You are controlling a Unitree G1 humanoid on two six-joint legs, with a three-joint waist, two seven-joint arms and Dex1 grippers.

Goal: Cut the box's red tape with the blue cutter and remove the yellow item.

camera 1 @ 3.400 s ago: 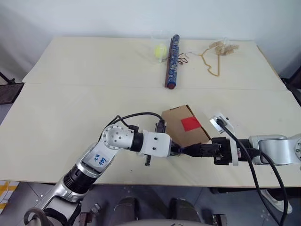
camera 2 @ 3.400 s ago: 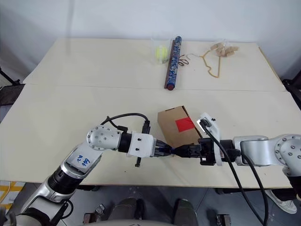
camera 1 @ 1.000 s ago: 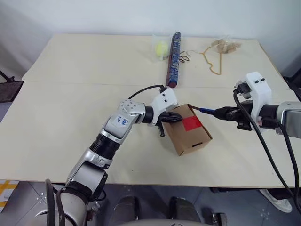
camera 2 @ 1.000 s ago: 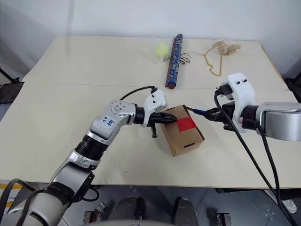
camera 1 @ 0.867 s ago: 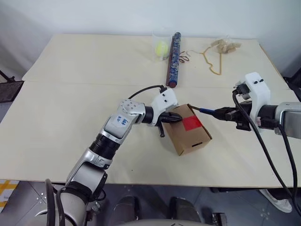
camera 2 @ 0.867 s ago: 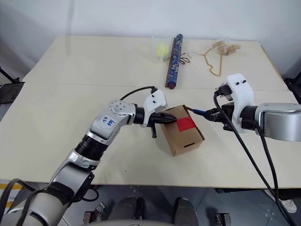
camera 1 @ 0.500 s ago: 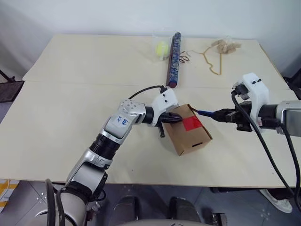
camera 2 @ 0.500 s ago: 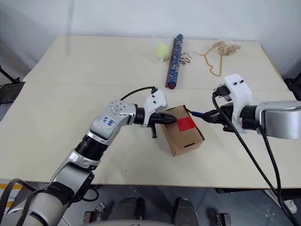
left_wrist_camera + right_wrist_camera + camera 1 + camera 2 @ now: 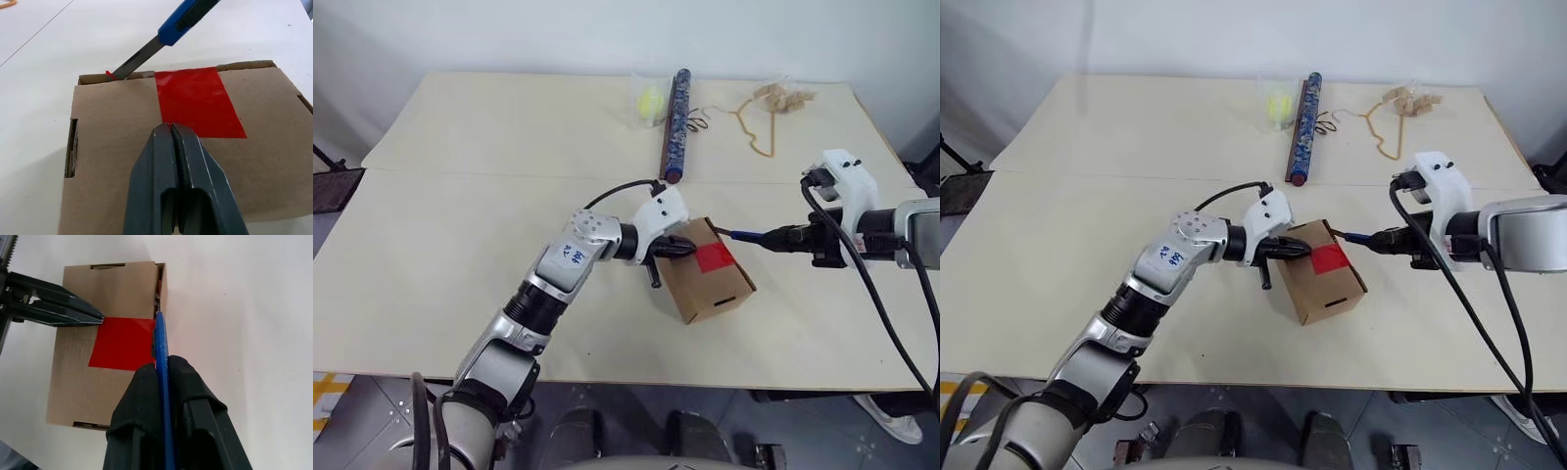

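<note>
The brown cardboard box [image 9: 697, 284] lies near the table's middle with the square of red tape [image 9: 712, 257] on its top. My left gripper [image 9: 168, 128] is shut, and its tips press on the box top at the tape's edge. The right gripper [image 9: 161, 366] is shut on the blue cutter [image 9: 160, 340]. The cutter's metal blade [image 9: 139, 58] touches the box's far top edge just beside the tape. From the head, the cutter [image 9: 749, 235] reaches in from the right. The yellow item is hidden.
At the table's back lie a long dark patterned tube [image 9: 674, 122], a clear container with a yellow-green ball [image 9: 648, 98], a clothes hanger and a clear bag of wooden pieces. A seam runs across the table behind the box.
Since the earliest frames both grippers have left the box's near side. The left now presses on its top and the right holds the cutter at its edge. The right wrist just rolled slightly.
</note>
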